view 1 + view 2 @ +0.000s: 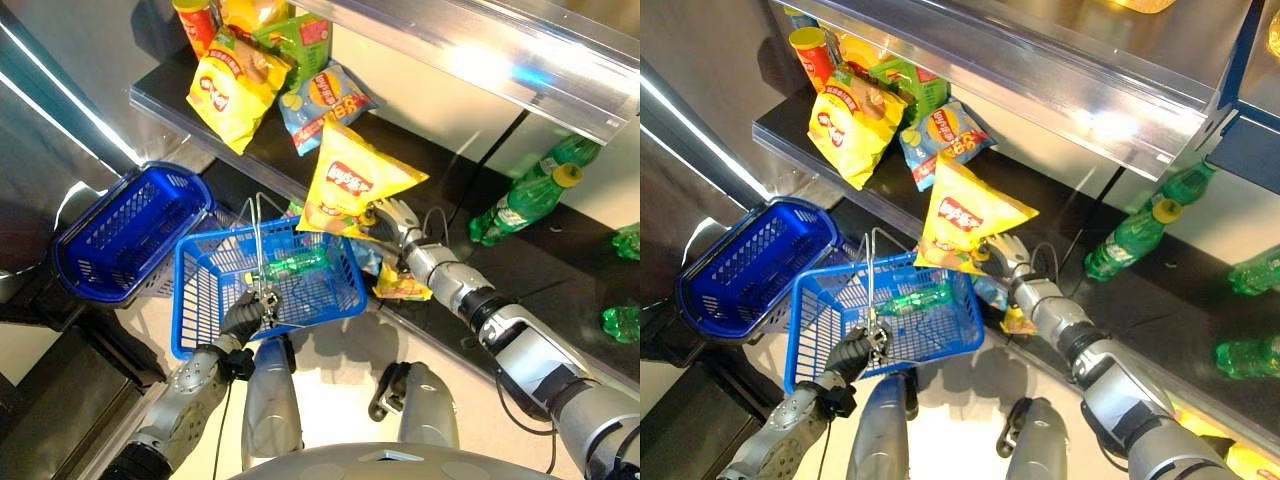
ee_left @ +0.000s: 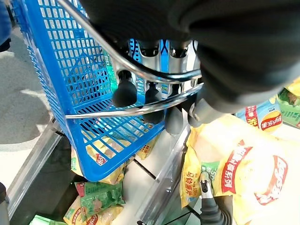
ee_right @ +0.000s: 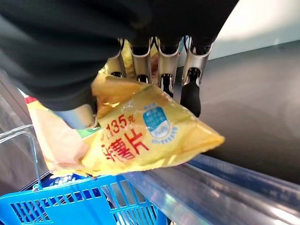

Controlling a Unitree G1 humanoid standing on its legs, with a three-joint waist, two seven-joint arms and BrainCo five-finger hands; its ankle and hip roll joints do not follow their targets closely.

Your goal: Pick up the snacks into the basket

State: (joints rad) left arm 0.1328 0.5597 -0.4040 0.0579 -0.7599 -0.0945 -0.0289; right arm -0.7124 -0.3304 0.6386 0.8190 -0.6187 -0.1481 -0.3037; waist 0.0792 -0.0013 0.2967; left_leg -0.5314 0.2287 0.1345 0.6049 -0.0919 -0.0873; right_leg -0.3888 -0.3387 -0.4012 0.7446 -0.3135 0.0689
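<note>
My right hand (image 1: pixel 392 218) is shut on a large yellow chip bag (image 1: pixel 352 187), pinching its lower corner and holding it up beside the shelf edge, over the far right rim of the blue basket (image 1: pixel 205 300). My left hand (image 1: pixel 243 316) is shut on the basket's wire handles (image 1: pixel 258 240), also seen as wire handles (image 2: pixel 136 75) under its fingers. A green bottle (image 1: pixel 297 264) lies in the basket. More snack bags (image 1: pixel 238 85) and a red tube (image 1: pixel 196 22) lie on the dark shelf (image 1: pixel 160 92) above. The held chip bag (image 3: pixel 140 136) shows under my right fingers.
A second, darker blue basket (image 1: pixel 125 235) stands upright at the left. Green bottles (image 1: pixel 525 197) rest on the lower dark shelf at the right. Small snack bags (image 1: pixel 400 285) lie by the shelf's front edge near my right wrist. A shiny metal shelf (image 1: pixel 480 50) overhangs above.
</note>
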